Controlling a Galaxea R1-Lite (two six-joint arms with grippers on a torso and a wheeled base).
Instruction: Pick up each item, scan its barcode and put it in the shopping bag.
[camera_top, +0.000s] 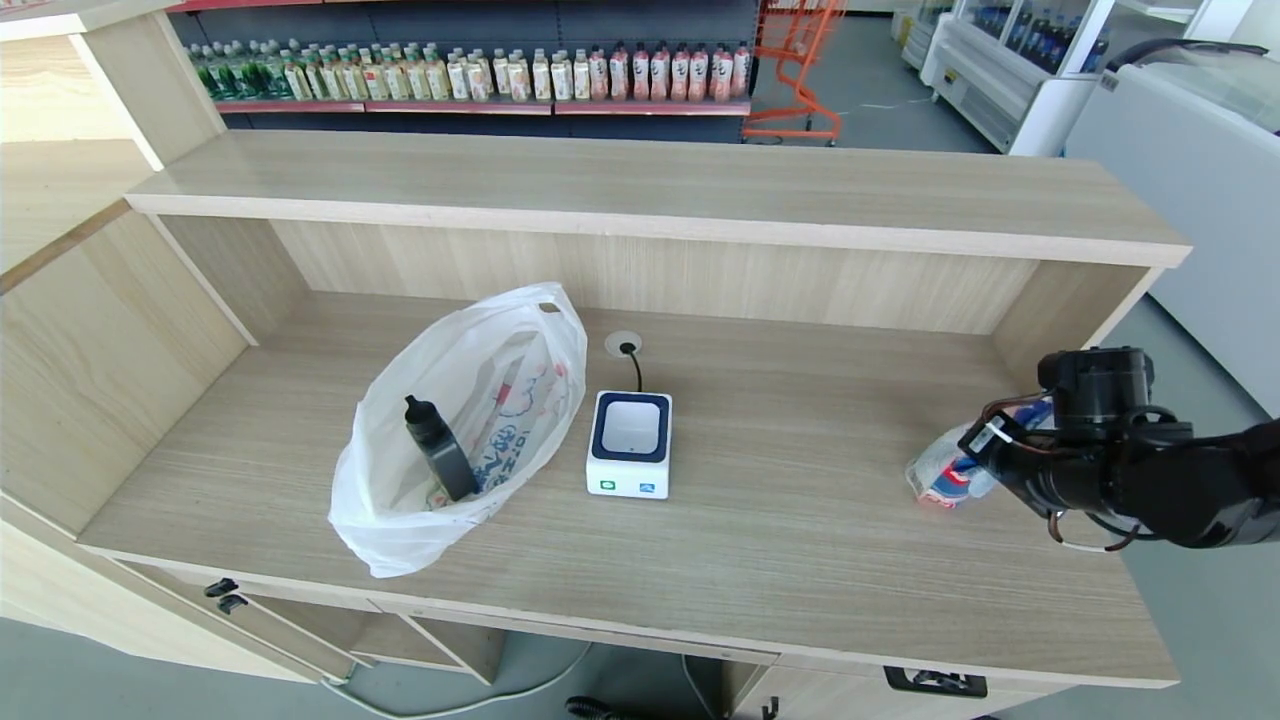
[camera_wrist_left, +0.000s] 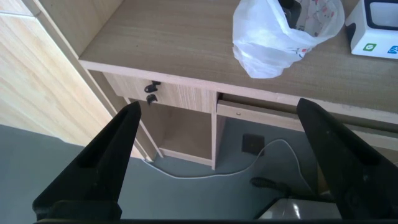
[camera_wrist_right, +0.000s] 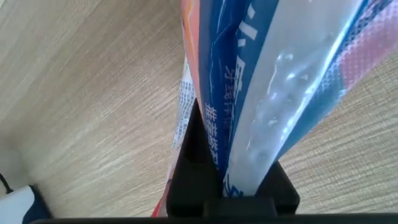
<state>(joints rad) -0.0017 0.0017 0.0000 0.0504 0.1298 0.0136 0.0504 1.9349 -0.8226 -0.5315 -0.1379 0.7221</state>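
Idle arm: the left gripper (camera_wrist_left: 217, 163) is seen spread wide with nothing in it, hung in front of the counter's front edge, at the bottom of the left wrist view.
Holding arm: the right gripper (camera_wrist_right: 227, 186) is clamped on a clear plastic packet with blue and red print (camera_top: 942, 476), held at the right middle of the head view just over the surface.
Long axis: the packet is seen to run straight out from the jaws, its free end pointing toward frame left.
Deciding relation: the white barcode scanner with a dark blue top (camera_top: 630, 441) lies at frame centre, well to the left of the packet, so a leftward carry by the right arm, the nearer one, is judged to be called for.
Destination: the white plastic shopping bag (camera_top: 480, 400) is found just left of the scanner, mouth open, with a black bottle (camera_top: 440, 450) inside it.
Surface: a pale wood-grain counter (camera_top: 820, 480) with a raised back ledge.
Room: a shelf of drink bottles (camera_top: 470, 75) is seen along the top, an orange rack (camera_top: 800, 70) beside it, and white freezer cabinets (camera_top: 1010, 70) at upper right.
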